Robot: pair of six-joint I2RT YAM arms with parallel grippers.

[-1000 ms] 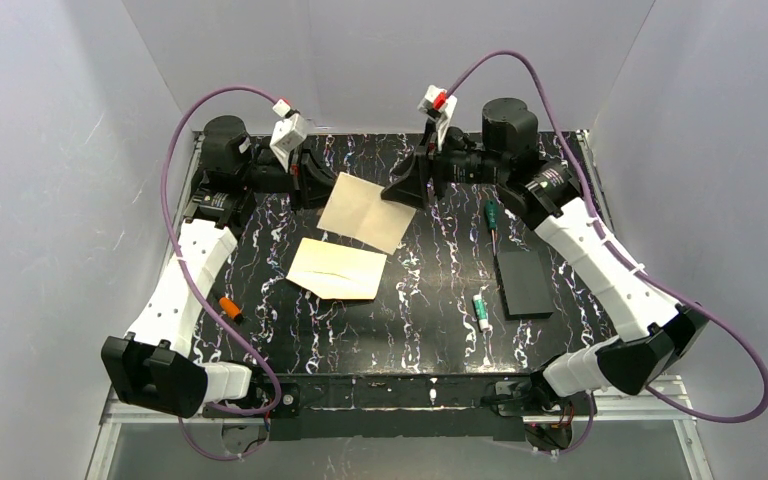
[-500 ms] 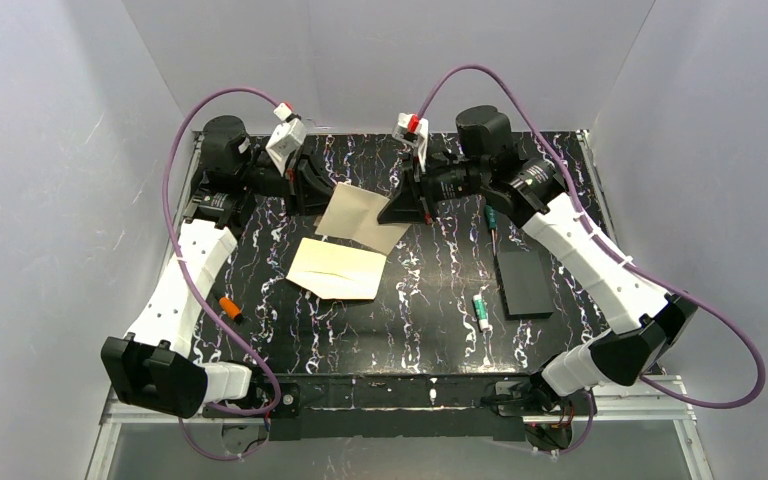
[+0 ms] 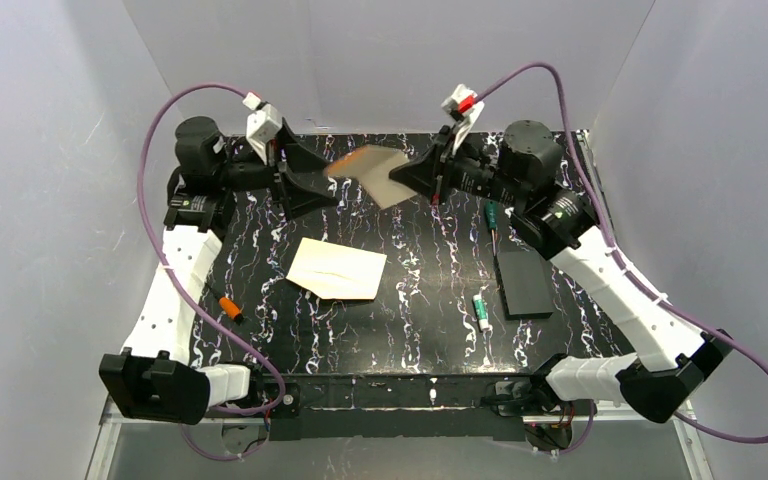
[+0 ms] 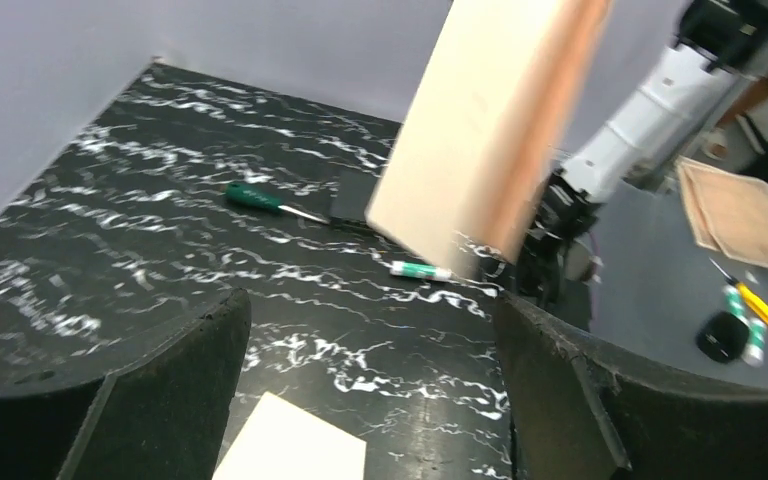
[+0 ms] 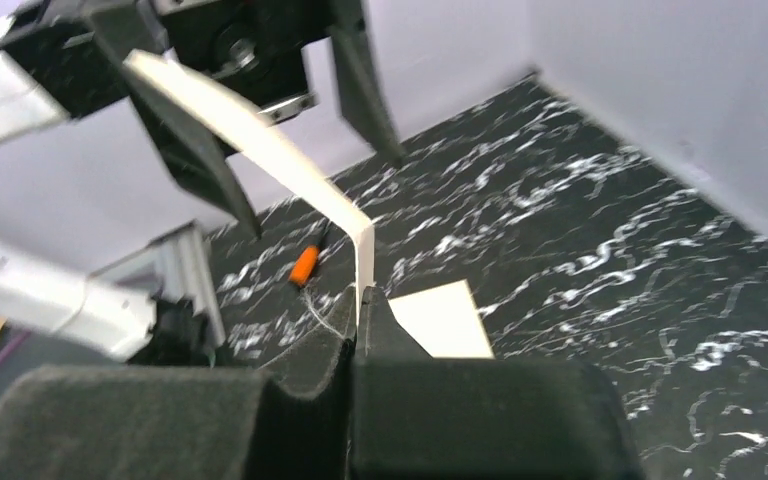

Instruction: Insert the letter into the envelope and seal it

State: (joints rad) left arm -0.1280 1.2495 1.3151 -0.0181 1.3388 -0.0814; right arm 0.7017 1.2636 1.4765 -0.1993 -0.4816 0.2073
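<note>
The letter, a plain tan sheet, hangs in the air over the back of the table. My right gripper is shut on its right edge. In the right wrist view the letter shows edge-on, rising from the closed right gripper and bending toward the left arm. My left gripper stands open at the letter's left end and grips nothing. From the left wrist the letter is blurred above and beyond the wide-open left gripper. The cream envelope lies flat mid-table, also seen as the envelope and the envelope.
A green screwdriver, a black block and a green-capped glue stick lie on the right of the table. A small orange object lies at the left, by the left arm. Grey walls close in three sides.
The right gripper shut on the letter's edge and rose a little with it. The left gripper, shut on the letter's corner before, opened and drew back a little to the left.
</note>
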